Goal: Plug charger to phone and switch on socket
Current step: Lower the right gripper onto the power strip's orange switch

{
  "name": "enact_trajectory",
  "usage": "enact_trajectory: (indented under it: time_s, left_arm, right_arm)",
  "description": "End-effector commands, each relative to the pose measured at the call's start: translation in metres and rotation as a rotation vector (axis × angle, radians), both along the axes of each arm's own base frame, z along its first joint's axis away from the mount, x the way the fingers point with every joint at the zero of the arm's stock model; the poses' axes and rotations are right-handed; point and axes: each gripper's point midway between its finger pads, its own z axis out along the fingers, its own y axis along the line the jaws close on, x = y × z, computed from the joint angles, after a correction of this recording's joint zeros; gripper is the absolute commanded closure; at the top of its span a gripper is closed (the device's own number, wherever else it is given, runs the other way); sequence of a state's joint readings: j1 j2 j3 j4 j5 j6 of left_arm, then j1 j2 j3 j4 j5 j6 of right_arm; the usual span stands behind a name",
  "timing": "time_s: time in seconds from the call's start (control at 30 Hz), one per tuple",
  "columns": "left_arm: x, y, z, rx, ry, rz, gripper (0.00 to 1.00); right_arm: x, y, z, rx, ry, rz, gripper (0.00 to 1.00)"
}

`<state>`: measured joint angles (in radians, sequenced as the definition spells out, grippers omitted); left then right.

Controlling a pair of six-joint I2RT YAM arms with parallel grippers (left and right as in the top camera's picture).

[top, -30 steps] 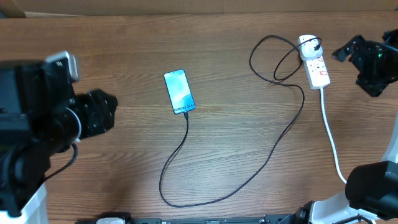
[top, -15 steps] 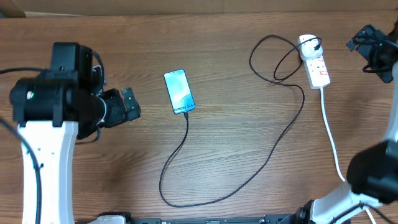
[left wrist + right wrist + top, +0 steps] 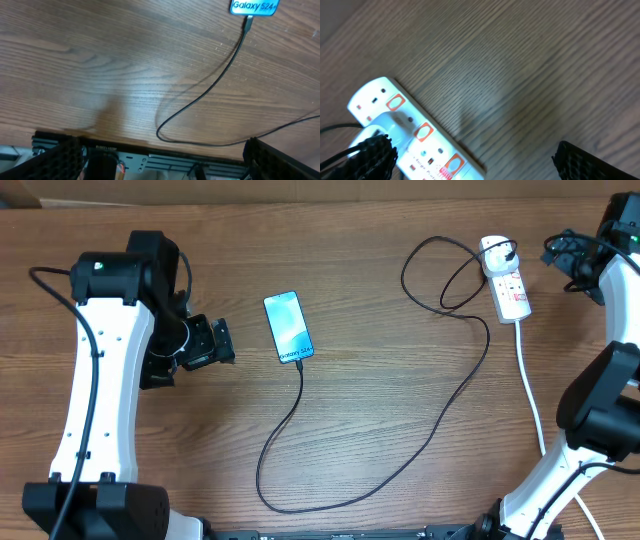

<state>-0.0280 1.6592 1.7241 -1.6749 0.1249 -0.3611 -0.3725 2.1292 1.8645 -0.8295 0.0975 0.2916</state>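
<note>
The phone (image 3: 288, 327) lies face up mid-table, its blue screen lit. In the left wrist view the charger's (image 3: 210, 90) black connector sits in the bottom edge of the phone (image 3: 253, 7). The charger (image 3: 440, 430) cable loops toward the front edge, then runs back right to the white socket (image 3: 507, 280). My left gripper (image 3: 215, 340) hovers open just left of the phone, holding nothing. My right gripper (image 3: 565, 255) is open, right of the socket and apart from it. In the right wrist view the socket (image 3: 415, 135) with its red switch markings lies by the left fingertip (image 3: 367, 157).
The socket's thick white cord (image 3: 530, 390) runs toward the front right edge. The charger's slack forms a loop (image 3: 440, 275) left of the socket. A metal rail (image 3: 165, 160) lines the table's front edge.
My left arm has come down beside the phone, and its jaws have opened wide. My right gripper has come down and across beside the socket and stays open.
</note>
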Motion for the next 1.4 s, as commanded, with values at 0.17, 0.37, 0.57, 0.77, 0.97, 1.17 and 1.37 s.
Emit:
enact_trajectory:
  time_s: [0.17,0.37,0.57,0.77,0.97,1.17,1.37]
  left_arm:
    - [0.008,-0.007,0.028,-0.040,-0.189,-0.053,0.00]
    - [-0.016,0.008,0.083,0.078,-0.440,-0.024,0.01]
    - [-0.044,0.020,0.130,0.146,-0.667,0.007,0.01]
    - [-0.054,0.023,0.133,0.157,-0.676,0.011,0.00]
    - [-0.051,0.023,0.126,0.160,-0.639,0.007,0.01]
    - [-0.054,0.023,0.119,0.163,-0.593,0.002,0.00]
    - [-0.056,0.023,0.118,0.165,-0.583,0.001,0.00]
  right_arm:
    - [0.003,0.003,-0.056,0.019,0.101,0.075,0.00]
    - [0.006,0.009,-0.074,0.054,0.114,0.106,0.00]
    - [0.007,0.014,-0.091,0.067,0.137,0.115,0.00]
    - [0.016,0.020,-0.089,0.087,0.098,0.136,0.00]
    - [0.020,0.019,-0.088,0.082,0.082,0.132,0.00]
    - [0.020,0.019,-0.088,0.083,0.083,0.131,0.00]
    - [0.023,0.021,-0.088,0.094,0.069,0.113,0.00]
